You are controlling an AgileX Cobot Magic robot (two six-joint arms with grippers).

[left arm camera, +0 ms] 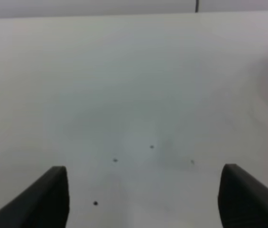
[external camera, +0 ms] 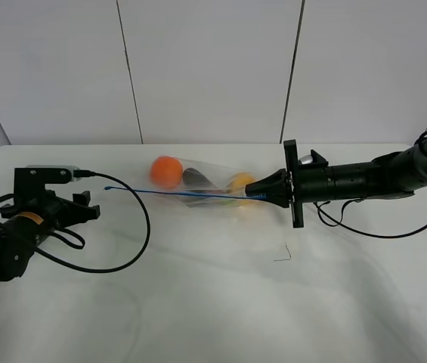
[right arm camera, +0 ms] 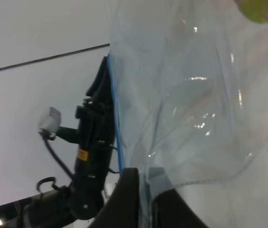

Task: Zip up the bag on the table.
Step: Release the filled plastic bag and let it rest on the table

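The clear bag [external camera: 211,189] lies across the middle of the white table [external camera: 198,310], and an orange [external camera: 166,172], a dark eggplant [external camera: 196,178] and a lemon [external camera: 241,184] show through it. Its blue zipper strip [external camera: 175,193] runs along the near edge. My right gripper [external camera: 255,195] is shut on the bag's right end at the strip. The right wrist view shows the fingers [right arm camera: 126,199] pinching the plastic [right arm camera: 195,95] beside the blue strip [right arm camera: 114,123]. My left gripper [external camera: 85,206] stands open to the left of the bag, clear of it, with only bare table between its fingers [left arm camera: 48,199].
A black cable [external camera: 139,234] loops from the left arm over the table toward the bag's left tip. A small dark wire scrap [external camera: 283,255] lies in front of the right gripper. A white panelled wall [external camera: 213,68] closes the back.
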